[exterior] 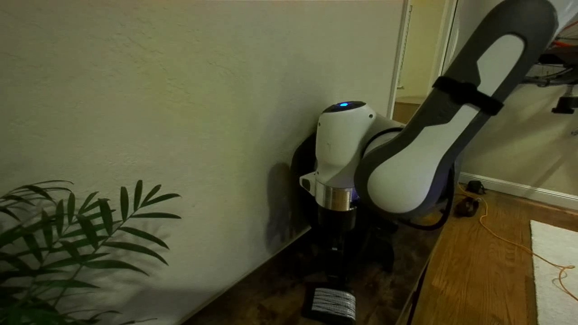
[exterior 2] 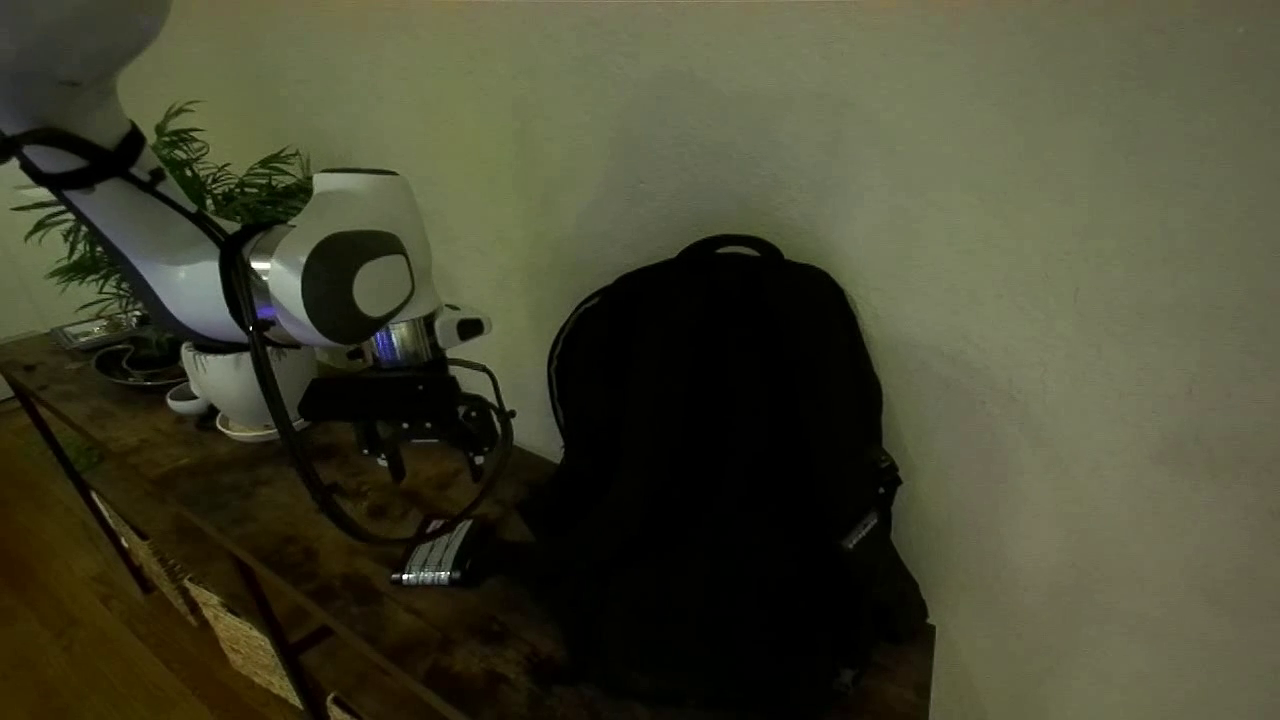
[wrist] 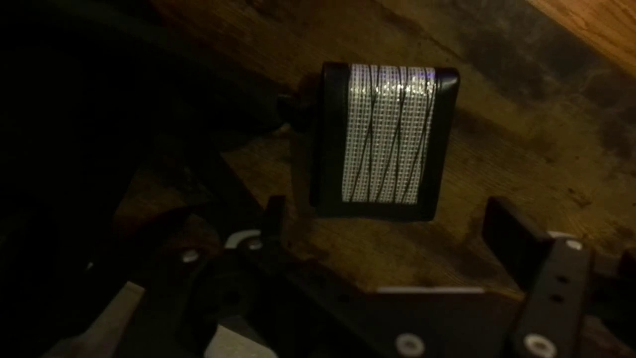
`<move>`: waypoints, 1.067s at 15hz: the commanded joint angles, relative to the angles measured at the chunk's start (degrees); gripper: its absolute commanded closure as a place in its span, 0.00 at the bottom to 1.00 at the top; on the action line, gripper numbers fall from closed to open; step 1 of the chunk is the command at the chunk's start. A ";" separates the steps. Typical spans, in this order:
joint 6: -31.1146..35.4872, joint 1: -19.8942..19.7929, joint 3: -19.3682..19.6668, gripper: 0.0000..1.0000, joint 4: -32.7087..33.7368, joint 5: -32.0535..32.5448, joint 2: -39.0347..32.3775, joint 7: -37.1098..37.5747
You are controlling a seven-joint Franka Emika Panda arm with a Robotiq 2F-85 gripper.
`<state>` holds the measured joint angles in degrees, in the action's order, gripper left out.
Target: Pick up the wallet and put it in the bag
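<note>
Dark, blocky fingers [wrist: 512, 241] spread wide, clear of the wallet [wrist: 385, 139]; in wrist view it's at their 12 o'clock: flat, rect., blk w/ woven-look silvery panel & dark crisscross lines, lying on mottled brown counter [wrist: 536, 159]. In an exterior view, round-topped blk fabric bag [exterior 2: 720, 450] at wallet's approx. 3 o'clock; smooth white pot [exterior 2: 265, 385] & feathery plant [exterior 2: 255, 200] farther off, 10–11 o'clock.

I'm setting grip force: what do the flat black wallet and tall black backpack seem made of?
Flat black rectangular wallet: perhaps leather or plastic, smooth, one corner catching light; its pale glinting panel looks woven, with a fine grid. Tall black backpack: probably matte fabric, showing almost no highlights.
</note>
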<state>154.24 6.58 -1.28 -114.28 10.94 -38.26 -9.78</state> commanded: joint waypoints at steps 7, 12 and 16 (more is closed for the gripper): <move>-6.05 -5.44 -2.76 0.00 9.02 -6.72 -9.60 -0.30; -10.09 -6.96 -4.34 0.00 16.08 -9.08 -14.55 -0.91; -12.10 -7.32 -5.16 0.00 20.23 -10.23 -17.93 -1.10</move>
<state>144.92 0.60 -5.03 -97.43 2.10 -53.86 -9.98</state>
